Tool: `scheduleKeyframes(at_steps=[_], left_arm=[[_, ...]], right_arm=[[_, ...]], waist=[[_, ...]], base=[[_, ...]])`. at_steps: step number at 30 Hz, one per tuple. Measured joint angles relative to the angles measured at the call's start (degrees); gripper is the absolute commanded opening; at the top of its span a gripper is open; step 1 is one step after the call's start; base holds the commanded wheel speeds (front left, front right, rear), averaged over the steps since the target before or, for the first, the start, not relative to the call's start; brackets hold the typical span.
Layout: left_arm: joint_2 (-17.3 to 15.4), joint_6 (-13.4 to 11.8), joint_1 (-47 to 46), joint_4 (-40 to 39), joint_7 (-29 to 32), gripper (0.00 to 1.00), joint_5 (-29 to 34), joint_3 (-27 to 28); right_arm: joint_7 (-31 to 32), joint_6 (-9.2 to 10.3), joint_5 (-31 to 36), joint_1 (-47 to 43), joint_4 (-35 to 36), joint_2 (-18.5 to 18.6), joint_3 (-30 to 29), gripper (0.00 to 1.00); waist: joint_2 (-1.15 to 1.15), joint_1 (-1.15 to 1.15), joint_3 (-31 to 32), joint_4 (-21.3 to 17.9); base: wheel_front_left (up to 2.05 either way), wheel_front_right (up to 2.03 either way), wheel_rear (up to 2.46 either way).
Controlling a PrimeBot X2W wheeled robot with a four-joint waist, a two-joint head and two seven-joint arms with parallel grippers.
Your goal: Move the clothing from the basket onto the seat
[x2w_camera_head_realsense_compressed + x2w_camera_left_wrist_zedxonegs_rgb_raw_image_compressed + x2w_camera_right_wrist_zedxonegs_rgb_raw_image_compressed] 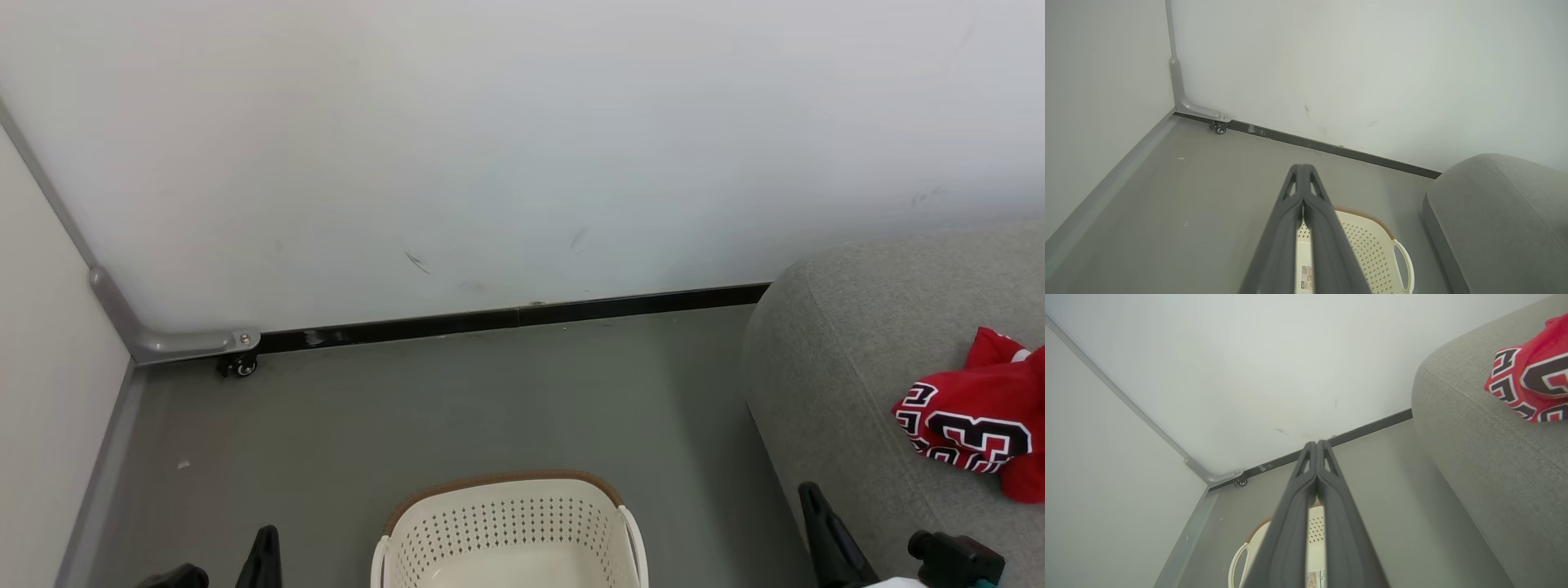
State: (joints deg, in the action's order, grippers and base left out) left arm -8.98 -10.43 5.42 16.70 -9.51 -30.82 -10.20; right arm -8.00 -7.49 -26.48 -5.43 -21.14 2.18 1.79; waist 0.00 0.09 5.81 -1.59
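Clothing [976,420] on seat [833,359] (seemingly bunched up)

Red clothing [980,425] with black-and-white lettering, grey seat [833,359], cream perforated brown-rimmed basket [506,523]

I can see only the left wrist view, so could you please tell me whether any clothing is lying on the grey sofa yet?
Observer: Yes. In the head view a crumpled red jersey with black-and-white lettering lies on the large grey fabric sofa, near its rounded end.
Operator: Thank you. How is the right gripper?
Observer: In the right wrist view the right gripper is shut with nothing in it, aimed toward the black skirting.
Operator: Is anything left in the basket?
Observer: The head view shows the far inner wall of the cream perforated plastic basket bare; its near part is cut off.
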Motion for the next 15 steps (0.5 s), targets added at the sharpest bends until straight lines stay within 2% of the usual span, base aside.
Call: scheduleKeyframes(at_steps=[15], left_arm=[[1.08,3.47,-1.27,-0.09,3.23,0.0,-11.25,2.97]], right_arm=[[2.72,0.0,-11.85,1.66,1.18,-0.01,-1.94,0.0]], waist=[[0.0,0.73,-0.9,0.39]], base=[[0.0,0.0,0.0]])
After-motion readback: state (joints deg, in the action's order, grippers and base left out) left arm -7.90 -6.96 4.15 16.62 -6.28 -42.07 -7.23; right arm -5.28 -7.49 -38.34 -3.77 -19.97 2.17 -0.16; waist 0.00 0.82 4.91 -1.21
